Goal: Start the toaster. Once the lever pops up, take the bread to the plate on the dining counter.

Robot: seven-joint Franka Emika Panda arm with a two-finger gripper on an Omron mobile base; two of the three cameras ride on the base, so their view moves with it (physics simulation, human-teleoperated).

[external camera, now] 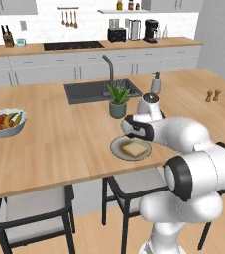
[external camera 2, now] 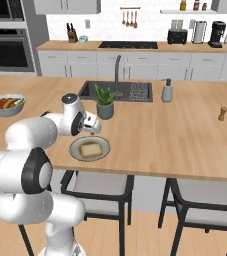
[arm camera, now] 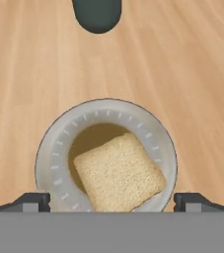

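hand view shows the bread (arm camera: 119, 173) lying flat on the plate (arm camera: 52, 163) on the dining counter (arm camera: 34, 74), the gripper (arm camera: 111, 200) spread wide and empty above it, so a careless retreat could clip the plate's rim and shove it.

One plate (external camera: 118, 150) with one bread (external camera: 135, 148) slice; one toaster (external camera: 117, 34); one coffee machine (external camera: 150, 30); one fruit bowl (external camera: 5, 123); one potted plant (external camera: 117, 100); one soap dispenser (external camera: 155, 83); two shakers (external camera: 212, 95); one knife block (external camera: 7, 36); three stools (external camera: 32, 211).
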